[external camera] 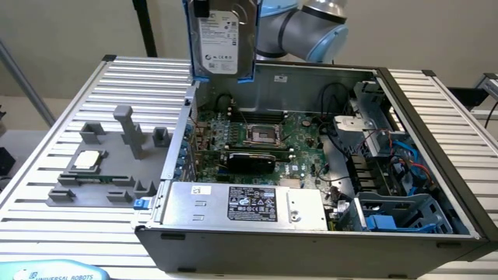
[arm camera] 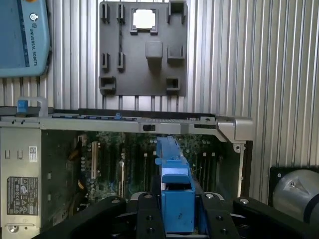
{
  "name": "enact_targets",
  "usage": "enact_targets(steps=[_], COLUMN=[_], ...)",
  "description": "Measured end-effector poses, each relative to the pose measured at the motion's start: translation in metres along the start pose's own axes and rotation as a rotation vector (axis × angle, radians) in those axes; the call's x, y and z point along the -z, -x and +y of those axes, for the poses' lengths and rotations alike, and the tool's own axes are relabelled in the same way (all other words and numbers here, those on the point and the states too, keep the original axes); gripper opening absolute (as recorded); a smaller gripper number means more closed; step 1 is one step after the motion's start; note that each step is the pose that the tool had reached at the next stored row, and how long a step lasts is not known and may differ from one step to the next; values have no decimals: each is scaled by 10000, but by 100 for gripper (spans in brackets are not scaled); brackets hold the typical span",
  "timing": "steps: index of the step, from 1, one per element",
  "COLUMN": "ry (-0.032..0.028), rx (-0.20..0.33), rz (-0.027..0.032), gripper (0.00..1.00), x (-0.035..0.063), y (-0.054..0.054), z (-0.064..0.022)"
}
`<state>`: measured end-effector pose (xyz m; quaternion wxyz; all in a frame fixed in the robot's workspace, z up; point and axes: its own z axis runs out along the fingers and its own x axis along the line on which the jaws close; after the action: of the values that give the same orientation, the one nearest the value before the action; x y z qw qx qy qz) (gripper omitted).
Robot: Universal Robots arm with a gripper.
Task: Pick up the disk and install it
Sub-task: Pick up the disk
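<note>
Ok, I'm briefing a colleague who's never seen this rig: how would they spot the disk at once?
Start from the open dark-grey computer case on the ribbed metal table; above its far wall hangs the disk, a flat silver-grey drive held upright in the black gripper. Unlike the silver box with a black label inside the case, it has a white label and a bright blue plastic frame.

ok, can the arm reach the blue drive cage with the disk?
Probably yes: the gripper holds the disk above the open case, and the blue drive cage looks uncovered. Blue cables beside it could crowd the approach.
</note>
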<state>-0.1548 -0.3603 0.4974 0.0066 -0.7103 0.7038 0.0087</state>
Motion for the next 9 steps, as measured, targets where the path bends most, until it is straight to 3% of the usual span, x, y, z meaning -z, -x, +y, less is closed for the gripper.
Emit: enact_targets(steps=[9], ry=[0], rx=[1], rz=[-12], gripper=[33], x=[3], y=[-124], z=[-409])
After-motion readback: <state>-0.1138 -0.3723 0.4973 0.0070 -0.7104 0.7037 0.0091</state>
